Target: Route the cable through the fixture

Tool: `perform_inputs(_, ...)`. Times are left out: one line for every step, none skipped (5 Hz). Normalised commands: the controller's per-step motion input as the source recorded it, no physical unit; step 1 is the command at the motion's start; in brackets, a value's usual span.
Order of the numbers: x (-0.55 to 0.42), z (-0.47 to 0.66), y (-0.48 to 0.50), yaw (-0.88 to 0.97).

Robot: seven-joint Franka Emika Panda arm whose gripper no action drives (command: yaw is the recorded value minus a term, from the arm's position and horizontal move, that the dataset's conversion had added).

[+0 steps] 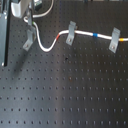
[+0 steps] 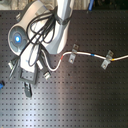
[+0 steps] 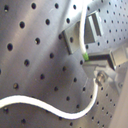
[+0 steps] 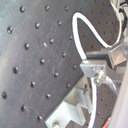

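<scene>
Pinching cable (image 1: 49, 47) partway along, gripper (image 1: 30, 28) nearly shut, beside leftmost clip (image 1: 27, 43)

A black worktop (image 1: 75, 95) fills both exterior views, a perforated metal plate with small holes drilled in a regular grid; in both wrist views the same holes show larger and its surface looks dull grey. A grey clip (image 1: 70, 33) of bent metal stands upright on it near the middle, and a second grey clip (image 1: 115, 39) stands well apart toward the first exterior view's right. In the second exterior view a small blue object (image 2: 2, 84), too small to identify, sits at the second exterior view's left edge.
</scene>
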Motion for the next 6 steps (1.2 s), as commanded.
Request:
perform_inputs(0.195, -0.58, 0.050, 0.00)
perform_inputs(0.026, -0.58, 0.107, -0.01)
perform_inputs(0.050, -0.02, 0.215, -0.31)
perform_inputs(-0.334, 0.57, 0.164, 0.00)
perform_inputs(-0.258, 0.17, 0.245, 0.03)
perform_inputs(-0.334, -0.01, 0.357, 0.15)
